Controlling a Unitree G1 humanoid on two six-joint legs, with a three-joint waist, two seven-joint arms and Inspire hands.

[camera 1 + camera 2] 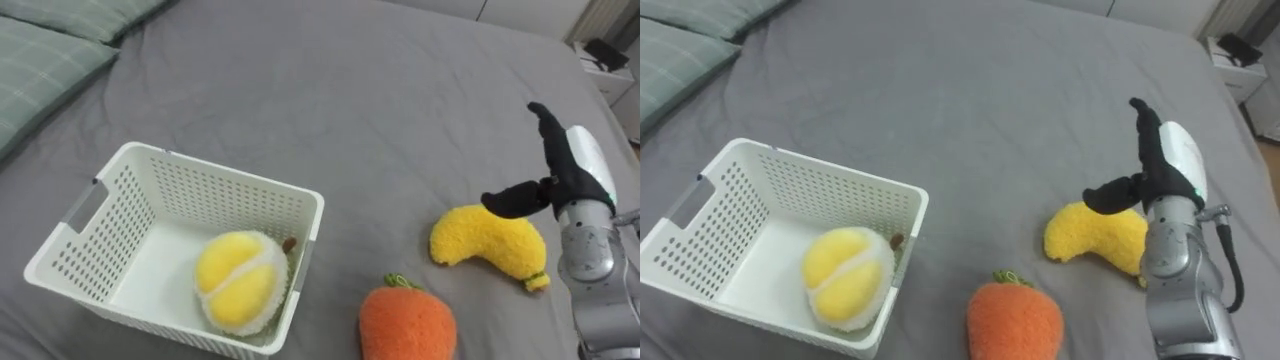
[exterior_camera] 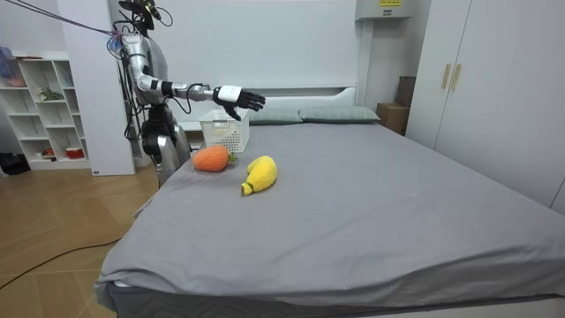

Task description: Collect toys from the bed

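Robot is standing at a grey-sheeted bed [image 2: 371, 194] in a white-walled room [image 2: 291, 44], right hand [image 1: 572, 172] hovering open, empty, over a yellow plush banana [image 1: 490, 243]; orange plush fruit [image 1: 408, 322] lying nearby, round yellow plush [image 1: 238, 280] sitting in white perforated basket [image 1: 140, 175].

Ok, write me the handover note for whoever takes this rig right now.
Right hand: open, raised over the bed by the yellow banana toy, holding nothing.
Done: the round yellow toy lies in the white basket.
Left: the banana toy and the orange toy, both on the bed to the right of the basket, the orange one nearer to it.
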